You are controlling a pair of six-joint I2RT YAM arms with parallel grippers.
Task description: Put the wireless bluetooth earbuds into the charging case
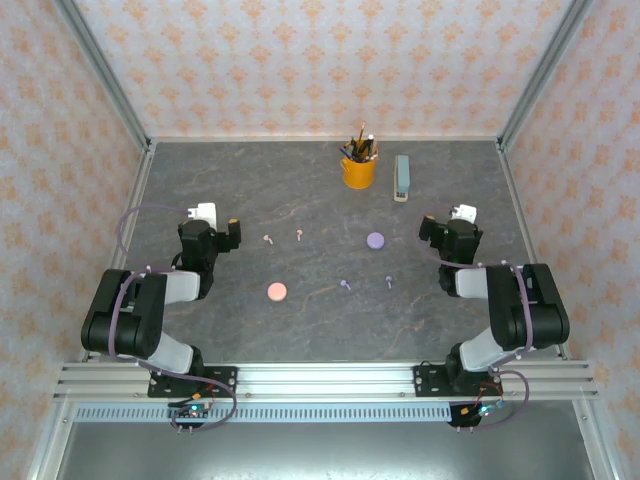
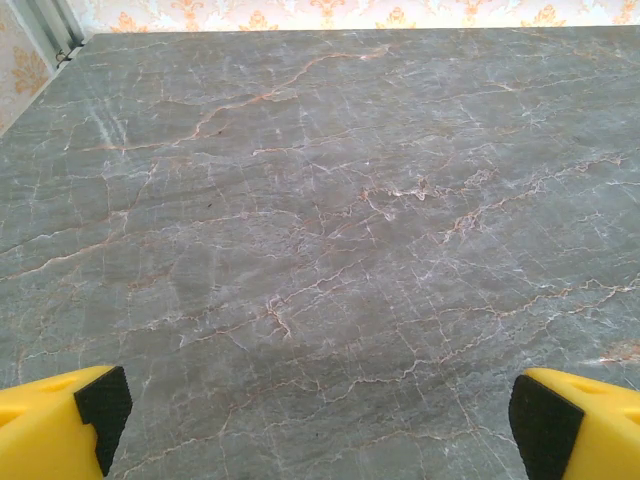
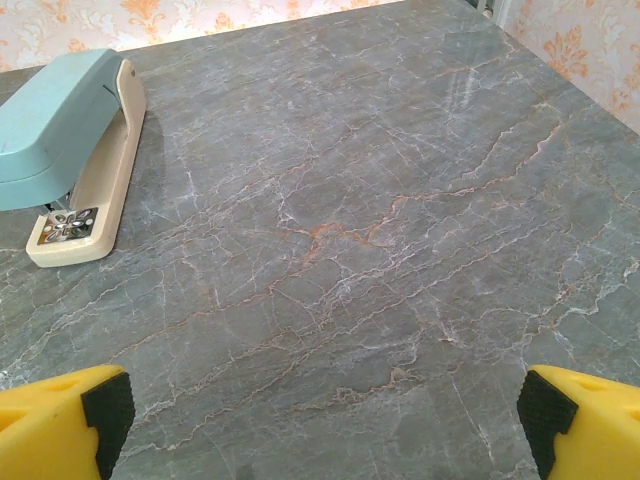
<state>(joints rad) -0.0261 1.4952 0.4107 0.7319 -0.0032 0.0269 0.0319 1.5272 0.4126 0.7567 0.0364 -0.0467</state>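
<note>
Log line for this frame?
left tool: open, empty | right tool: open, empty | pink earbuds, lilac earbuds: loose | pink case, lilac case: untouched

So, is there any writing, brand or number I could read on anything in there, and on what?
None can be read. The stapler shows plain surfaces with no lettering. The yellow pen cup, the pink case and the lilac case are too small to show any print.

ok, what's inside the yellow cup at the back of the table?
The yellow cup holds a bunch of pens and pencils, their tops sticking out above the rim. Their lower ends and the cup's bottom are hidden by its wall.
</note>
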